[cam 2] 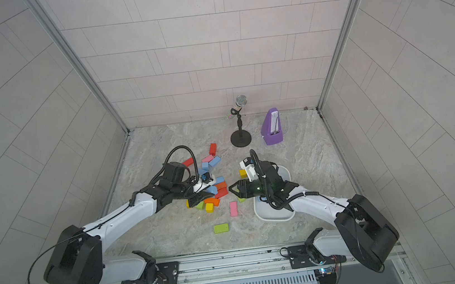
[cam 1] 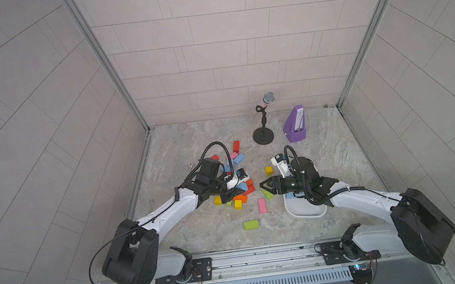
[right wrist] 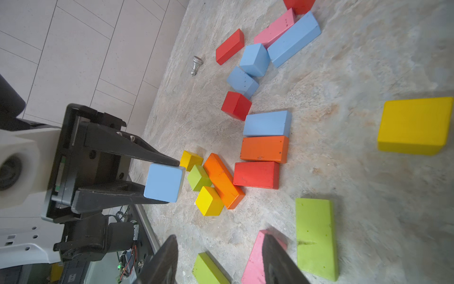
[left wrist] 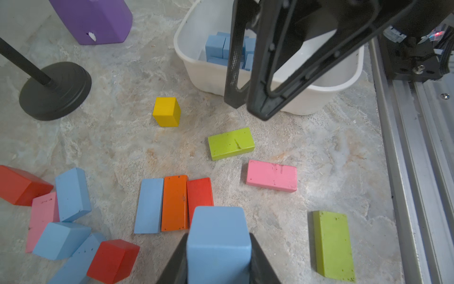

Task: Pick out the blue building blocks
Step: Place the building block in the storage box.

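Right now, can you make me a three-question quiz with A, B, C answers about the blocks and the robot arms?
1. Where are the picked-out blue blocks?
A. in a white tub
B. in a red bowl
C. in a cardboard box

2. In the row of three flat bricks, what colour lies between the blue brick and the red brick?
A. green
B. orange
C. purple

3. What is the left end effector doing?
A. open and empty
B. shut on a pencil
C. shut on a blue block

Answers:
1 A, blue blocks show inside the tub.
2 B, an orange brick lies between them.
3 C, it clamps the block on two sides.
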You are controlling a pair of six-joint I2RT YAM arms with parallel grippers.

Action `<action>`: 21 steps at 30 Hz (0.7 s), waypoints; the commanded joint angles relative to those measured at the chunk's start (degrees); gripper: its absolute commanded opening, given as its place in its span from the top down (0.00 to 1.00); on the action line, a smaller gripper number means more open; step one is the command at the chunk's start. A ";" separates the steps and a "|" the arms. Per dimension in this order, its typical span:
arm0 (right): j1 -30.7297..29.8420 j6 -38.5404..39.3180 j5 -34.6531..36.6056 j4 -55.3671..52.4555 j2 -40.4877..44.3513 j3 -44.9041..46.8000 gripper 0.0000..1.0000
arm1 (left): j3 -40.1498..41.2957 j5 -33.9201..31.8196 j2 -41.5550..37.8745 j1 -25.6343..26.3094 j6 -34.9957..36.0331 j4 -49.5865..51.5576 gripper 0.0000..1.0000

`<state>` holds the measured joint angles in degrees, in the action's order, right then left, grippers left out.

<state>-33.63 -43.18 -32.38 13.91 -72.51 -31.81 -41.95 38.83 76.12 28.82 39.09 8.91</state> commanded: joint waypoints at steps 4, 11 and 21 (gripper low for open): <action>-2.22 -4.08 -2.46 0.53 0.50 -2.87 0.43 | 0.82 1.79 -2.44 1.06 2.21 -3.72 0.78; -4.15 -4.39 -1.72 -1.09 -0.59 -6.08 0.44 | 1.39 1.15 -2.64 2.37 2.64 -4.25 0.78; -6.27 -4.98 -1.51 -2.00 -5.30 -9.96 0.44 | 1.74 1.25 -3.08 3.73 2.96 -4.51 0.78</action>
<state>-39.48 -47.22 -34.22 12.60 -77.10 -40.29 -40.80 39.20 74.50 32.18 40.56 5.74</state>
